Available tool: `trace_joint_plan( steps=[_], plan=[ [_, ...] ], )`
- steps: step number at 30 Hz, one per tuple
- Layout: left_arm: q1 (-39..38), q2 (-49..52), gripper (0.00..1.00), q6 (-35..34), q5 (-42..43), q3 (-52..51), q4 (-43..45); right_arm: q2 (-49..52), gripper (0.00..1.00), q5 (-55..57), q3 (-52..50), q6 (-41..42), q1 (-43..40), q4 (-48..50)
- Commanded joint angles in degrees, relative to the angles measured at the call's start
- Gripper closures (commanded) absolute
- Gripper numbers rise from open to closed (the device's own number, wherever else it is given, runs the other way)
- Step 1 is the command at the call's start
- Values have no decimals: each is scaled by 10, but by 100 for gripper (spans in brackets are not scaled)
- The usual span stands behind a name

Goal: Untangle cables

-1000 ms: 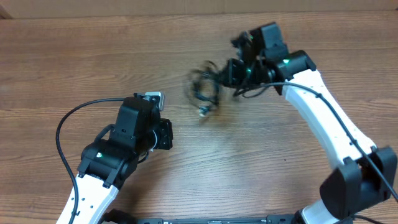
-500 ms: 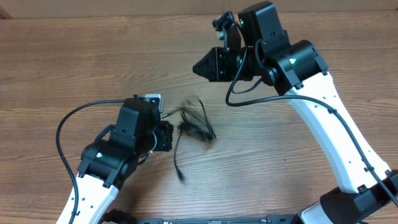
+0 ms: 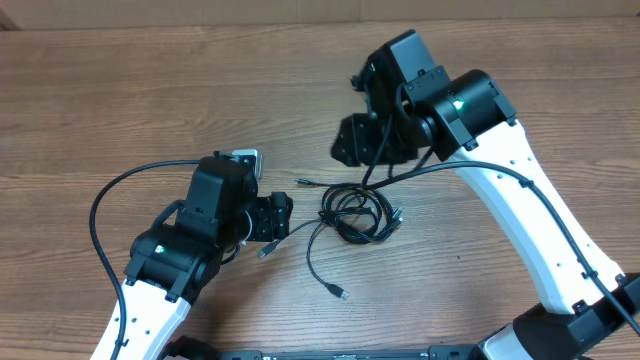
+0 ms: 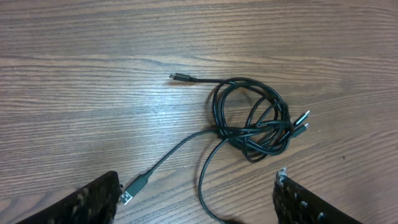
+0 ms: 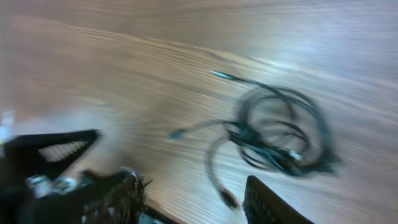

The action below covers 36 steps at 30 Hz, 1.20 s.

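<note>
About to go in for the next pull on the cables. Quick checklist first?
1. Cables lying on the table, gripped by neither claw: ok.
2. Left claw open, empty: ok.
3. Right claw open, empty: ok, though its view is blurred.
4. Cables separated: not ok, looped in one bundle.
5. Free plug beside left claw: ok.
</note>
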Motion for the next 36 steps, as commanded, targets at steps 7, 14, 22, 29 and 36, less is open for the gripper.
trace_joint_plan(
  steps=[7,14,22,29,36],
  plan=[
    [-4,0,21,2,27,5,2,-11,51,105,-59,141,-1,-16],
    [-4,0,20,3,27,5,3,-11,54,103,-186,209,4,62],
    [-4,0,18,3,27,5,3,-11,55,67,-307,240,5,156],
    [-4,0,18,2,27,5,7,-11,53,57,-386,303,13,225],
    [-4,0,17,3,27,5,7,-10,46,50,-443,332,21,319]
  ],
)
